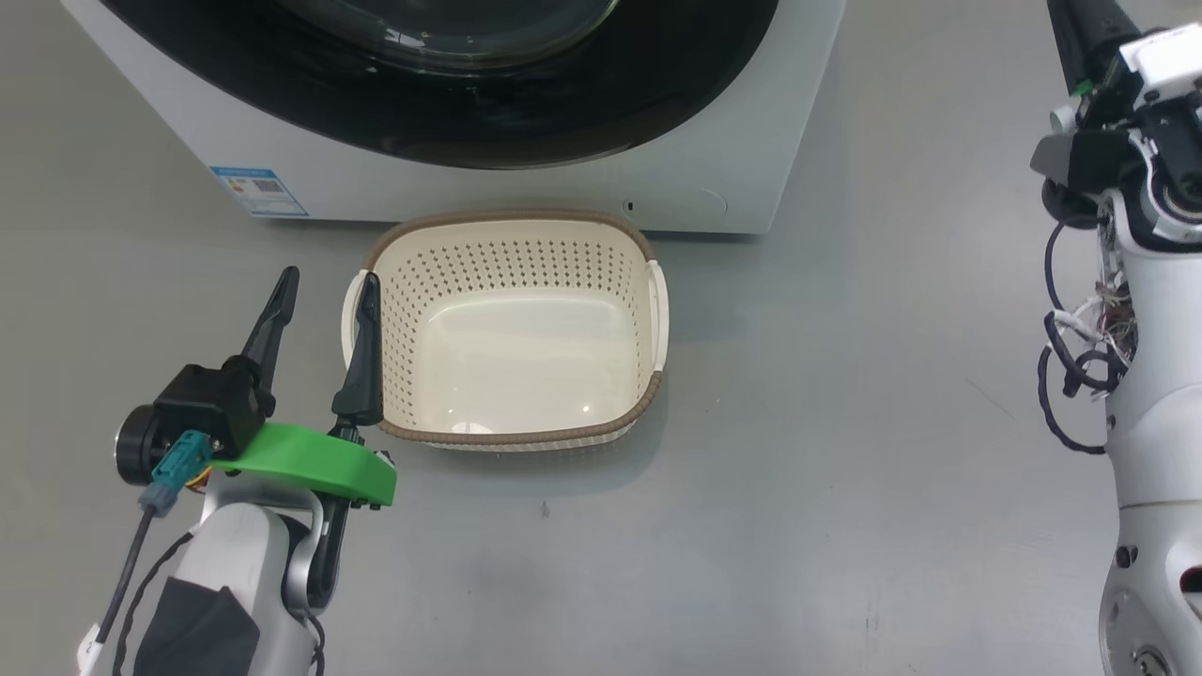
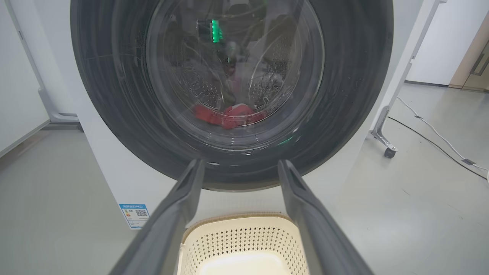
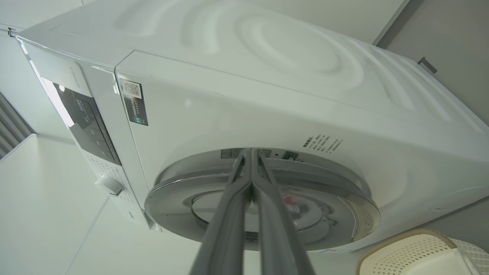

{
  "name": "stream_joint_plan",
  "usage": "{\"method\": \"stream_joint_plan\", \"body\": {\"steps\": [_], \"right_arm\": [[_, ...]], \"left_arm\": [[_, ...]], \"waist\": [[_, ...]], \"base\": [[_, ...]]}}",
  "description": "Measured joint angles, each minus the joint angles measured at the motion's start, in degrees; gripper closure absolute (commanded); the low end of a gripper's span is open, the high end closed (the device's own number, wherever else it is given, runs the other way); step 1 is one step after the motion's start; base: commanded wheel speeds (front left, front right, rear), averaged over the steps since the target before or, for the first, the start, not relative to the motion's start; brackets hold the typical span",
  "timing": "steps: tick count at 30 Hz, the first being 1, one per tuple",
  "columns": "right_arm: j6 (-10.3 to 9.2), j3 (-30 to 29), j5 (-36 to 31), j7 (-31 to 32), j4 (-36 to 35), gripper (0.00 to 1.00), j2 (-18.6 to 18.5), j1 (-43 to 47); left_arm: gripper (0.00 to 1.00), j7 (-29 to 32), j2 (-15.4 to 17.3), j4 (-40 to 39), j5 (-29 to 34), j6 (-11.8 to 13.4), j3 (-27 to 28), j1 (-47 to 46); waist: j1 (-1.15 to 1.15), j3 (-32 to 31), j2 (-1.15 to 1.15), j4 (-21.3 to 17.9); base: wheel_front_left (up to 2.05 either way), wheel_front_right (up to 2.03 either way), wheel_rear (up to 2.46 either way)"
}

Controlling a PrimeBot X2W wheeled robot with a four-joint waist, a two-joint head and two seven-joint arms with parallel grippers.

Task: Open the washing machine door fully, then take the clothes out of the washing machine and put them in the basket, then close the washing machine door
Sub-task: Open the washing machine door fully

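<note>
Head view: at the near left, the left gripper [image 1: 329, 282] holds its two dark fingers spread wide with nothing between them. Its right-hand finger crosses the left handle of the basket [image 1: 516, 272]; whether they touch cannot be told. The basket sits mid-floor with its pale bottom bare. Its far brown rim is just beside the foot of the washing machine [image 1: 732, 141], below the black curve of the washing machine door [image 1: 470, 122]. A blue sticker [image 1: 258, 191] marks the machine's lower left corner. Right of the basket a broad run of grey floor [image 1: 845, 422] lies open as far as the right arm [image 1: 1155, 394], which rises along the right edge.

Left wrist view: the spread fingers of the left gripper [image 2: 240, 162] frame the basket [image 2: 244, 236] below and the washing machine door [image 2: 114, 95] beyond it. The door lies flat against the machine's front. Through its glass the red clothes [image 2: 229, 114] rest at the bottom of the drum. To the right, a wheeled stand [image 2: 384, 133] and trailing cables [image 2: 431, 131] edge the open floor.

Right wrist view: the control panel [image 3: 88, 118] shows at left. The right gripper [image 3: 251, 152] has its fingers pressed together and grips nothing, its tips reaching the edge of the door's silver rim [image 3: 172, 187]. Contact there cannot be told.
</note>
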Motion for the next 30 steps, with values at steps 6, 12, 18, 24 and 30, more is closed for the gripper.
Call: {"method": "stream_joint_plan", "body": {"steps": [6,12,18,24,30], "right_arm": [[-1.49,2.72,-0.71,3.41,0.19,1.0,-1.09,-5.58],[-2.78,4.23,-1.14,5.97,0.98,1.0,-1.56,-10.72],[-4.64,5.32,-1.76,7.99,2.38,1.0,-2.91,-15.55],[-6.15,6.53,-2.96,9.62,4.3,1.0,-3.85,-19.46],[-7.13,7.24,-3.24,10.67,6.62,1.0,-4.43,-22.09]], "left_arm": [[0.0,0.0,-0.35,-1.15,0.18,-0.42,0.01,-1.75],[0.0,0.0,-1.22,-1.76,0.47,-0.91,-0.11,-3.03],[0.0,0.0,-1.65,-2.45,0.51,-1.51,-1.58,-4.66],[0.0,0.0,-2.13,-2.85,0.51,-2.46,-2.8,-6.17],[0.0,0.0,-2.71,-2.87,0.51,-2.72,-3.57,-6.48]], "waist": [[0.0,2.94,0.0,1.85],[0.0,5.76,0.0,3.55],[0.0,8.25,0.0,5.33],[0.0,10.22,0.0,7.62],[0.0,11.67,0.0,9.93]], "base": [[0.0,0.0,0.0],[0.0,0.0,0.0],[0.0,0.0,0.0],[0.0,0.0,0.0],[0.0,0.0,0.0]]}}
